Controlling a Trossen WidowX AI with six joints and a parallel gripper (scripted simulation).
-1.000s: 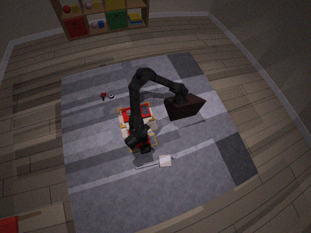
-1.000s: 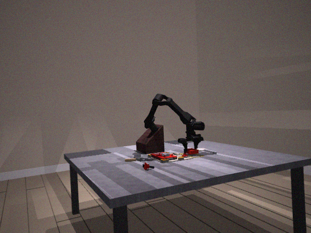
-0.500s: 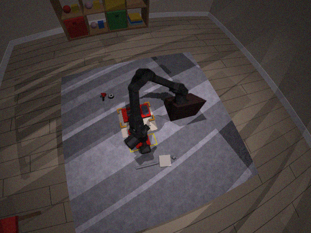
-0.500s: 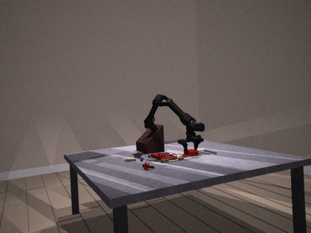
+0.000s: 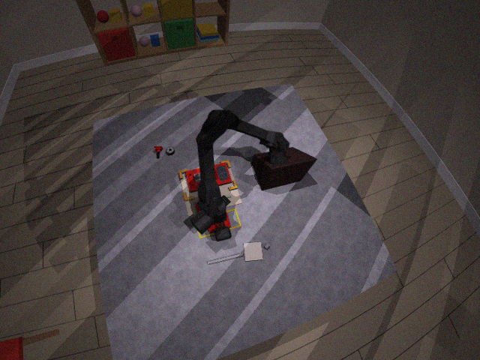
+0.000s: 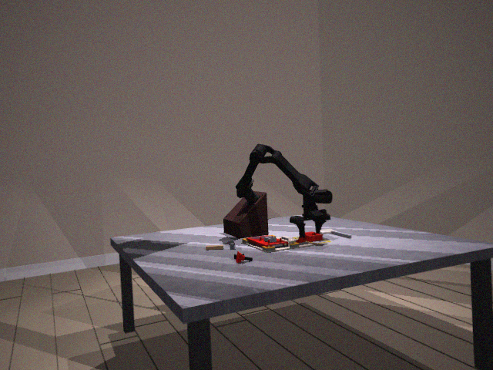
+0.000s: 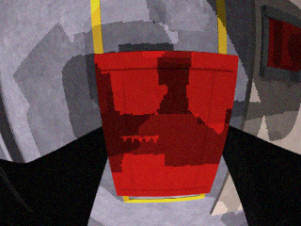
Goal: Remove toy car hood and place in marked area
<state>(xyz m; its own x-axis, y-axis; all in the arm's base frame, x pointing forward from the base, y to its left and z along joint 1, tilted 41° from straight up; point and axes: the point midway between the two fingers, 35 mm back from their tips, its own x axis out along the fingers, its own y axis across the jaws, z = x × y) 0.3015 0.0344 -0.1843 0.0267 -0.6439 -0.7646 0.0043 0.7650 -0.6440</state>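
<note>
My gripper is shut on the red hood, one finger on each side. It holds the hood low at the table, over the yellow marked rectangle. In the wrist view the hood covers the near half of the rectangle, and the near yellow line shows just below it. I cannot tell whether the hood touches the table. The red toy car sits on its pale base plate just beyond the rectangle, partly hidden by my arm.
The arm's dark brown wedge base stands behind the car. A small red part and a wheel lie to one side. A pale square plate and a thin rod lie near the rectangle.
</note>
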